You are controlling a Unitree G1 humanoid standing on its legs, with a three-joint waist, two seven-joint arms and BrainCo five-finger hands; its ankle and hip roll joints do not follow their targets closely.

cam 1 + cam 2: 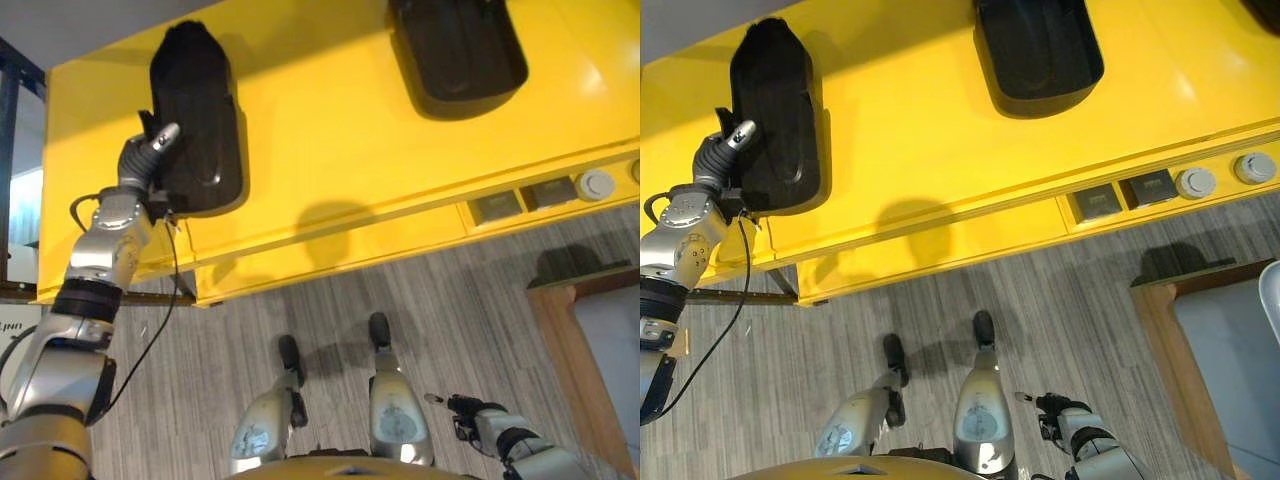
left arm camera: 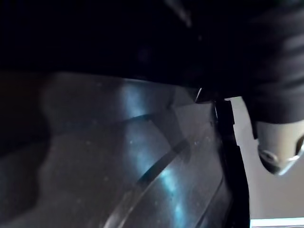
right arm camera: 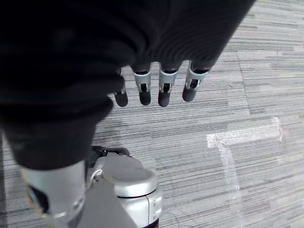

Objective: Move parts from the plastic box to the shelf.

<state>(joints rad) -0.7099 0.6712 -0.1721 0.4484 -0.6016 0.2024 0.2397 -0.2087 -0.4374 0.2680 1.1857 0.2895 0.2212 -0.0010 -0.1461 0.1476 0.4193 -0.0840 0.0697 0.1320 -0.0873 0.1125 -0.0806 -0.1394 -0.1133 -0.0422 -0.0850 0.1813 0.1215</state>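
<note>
grey plank floor runs under a yellow shelf (image 1: pixel 380 150) that spans the head views. three black parts lie on its top: a near part (image 1: pixel 200 120) at the robot's left, a second part (image 1: pixel 460 50) further along to the right, well apart from the first, and a third just showing at the far right corner. a wooden box edge (image 1: pixel 560 330) shows at the right border; whether it is the plastic box cannot be told.

left hand (image 1: pixel 150 150) is up at the shelf's front edge, against the near part's lower left flank. one silver finger shows lying along the part's side; the rest of the fingers are hidden against or behind the dark moulding, so whether they clasp it or merely rest on it cannot be told. the left wrist view shows the part's glossy ribbed surface very close, which supports contact.

relation of note: the near part's long axis runs away from the robot, front edge to back, and the hand sits at its near end, left side. the part lies ahead and to the right of the fingers. any push inward would run along that axis.

right hand (image 3: pixel 156 90) hangs low by the leg over the floor, fingers straight and relaxed, holding nothing. left arm is plainly the nearer.

judgement: placing appears close to done for this part; the left hand is already opening.
</note>
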